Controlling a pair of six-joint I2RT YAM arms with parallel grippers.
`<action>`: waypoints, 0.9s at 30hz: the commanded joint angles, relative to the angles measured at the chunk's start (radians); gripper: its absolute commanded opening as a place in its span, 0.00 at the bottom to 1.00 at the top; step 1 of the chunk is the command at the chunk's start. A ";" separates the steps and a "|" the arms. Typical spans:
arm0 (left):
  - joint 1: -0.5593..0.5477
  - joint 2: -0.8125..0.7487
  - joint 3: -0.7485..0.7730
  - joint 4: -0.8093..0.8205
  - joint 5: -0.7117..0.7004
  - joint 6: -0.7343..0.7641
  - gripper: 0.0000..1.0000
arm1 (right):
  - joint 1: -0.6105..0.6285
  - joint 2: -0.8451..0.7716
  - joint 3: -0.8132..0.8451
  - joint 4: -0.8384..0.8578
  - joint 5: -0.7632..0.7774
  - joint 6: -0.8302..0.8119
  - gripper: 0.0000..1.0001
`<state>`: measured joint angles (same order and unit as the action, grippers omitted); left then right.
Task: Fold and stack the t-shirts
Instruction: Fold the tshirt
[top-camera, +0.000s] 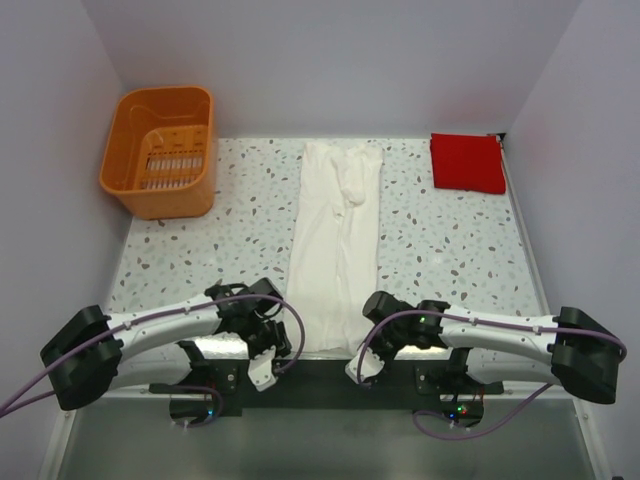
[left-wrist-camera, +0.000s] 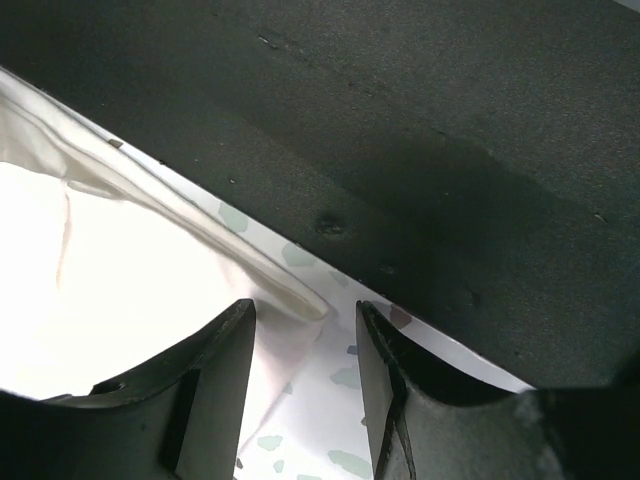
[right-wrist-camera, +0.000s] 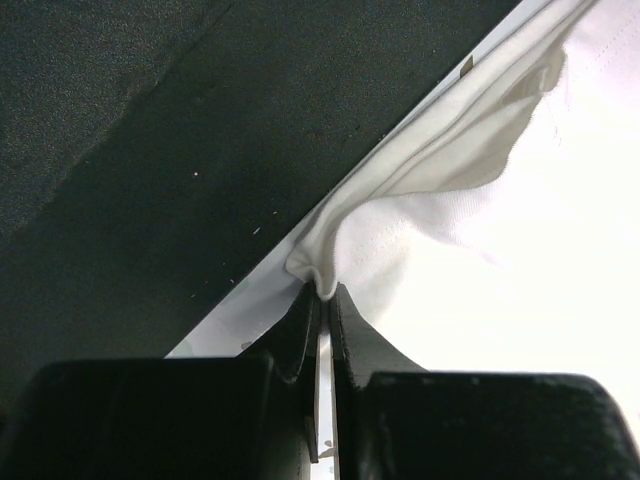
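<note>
1. Found red t-shirt (top-camera: 467, 163) folded square, far-right table (top-camera: 450, 250) corner.
2. Saw cream-white t-shirt (top-camera: 337, 240) mid-table, folded lengthwise only.
3. Noted right gripper (right-wrist-camera: 325, 300) jaws clamped on near hem corner; left gripper (left-wrist-camera: 305, 320) jaws half-open round other corner, no grip.
4. Judged cross-folds + stacking not yet done.

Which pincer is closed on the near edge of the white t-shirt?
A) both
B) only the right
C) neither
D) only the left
B: the right pincer pinches a near corner of the white t-shirt, while the left pincer stands open at the other corner.
</note>
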<state>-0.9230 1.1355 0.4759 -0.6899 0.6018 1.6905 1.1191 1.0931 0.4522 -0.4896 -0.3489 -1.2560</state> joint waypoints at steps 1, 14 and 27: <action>0.004 0.044 0.007 0.038 -0.030 0.034 0.50 | 0.002 0.017 -0.020 -0.020 0.030 0.000 0.00; 0.004 0.110 0.026 0.171 -0.002 0.008 0.05 | 0.004 -0.031 -0.012 0.016 0.048 0.020 0.00; 0.242 0.087 0.211 0.121 0.164 -0.022 0.00 | -0.148 -0.131 0.101 0.043 0.033 0.052 0.00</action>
<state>-0.7269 1.2049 0.6281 -0.5640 0.6880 1.6581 1.0355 0.9497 0.4789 -0.4915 -0.2970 -1.1988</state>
